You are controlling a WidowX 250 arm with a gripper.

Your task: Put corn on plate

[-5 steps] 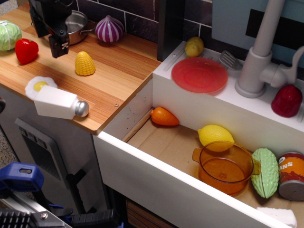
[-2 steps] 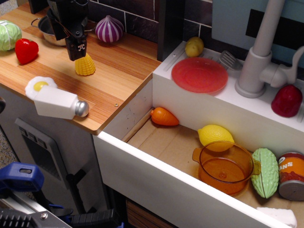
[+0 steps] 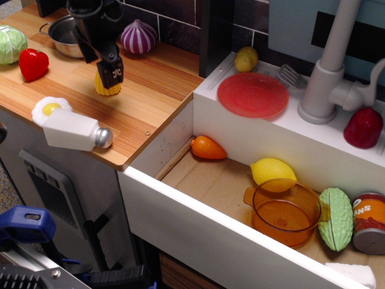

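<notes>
Taking the flat round red plastic plate (image 3: 252, 94) as landmark: its top face is bare and open from above. Just behind it sits a dull yellow-brown potato (image 3: 246, 58); beside that lies a grey slotted spatula (image 3: 292, 76). To its right, close by, rises the grey faucet (image 3: 328, 72), with a dark red pepper (image 3: 363, 127) beyond. Far to its left, across bare wooden counter (image 3: 156, 84), the black gripper (image 3: 110, 73) covers the bumpy yellow corn (image 3: 106, 86). A striped purple onion (image 3: 138, 37) stands behind that stretch, a white salt shaker (image 3: 75, 132) before it.
</notes>
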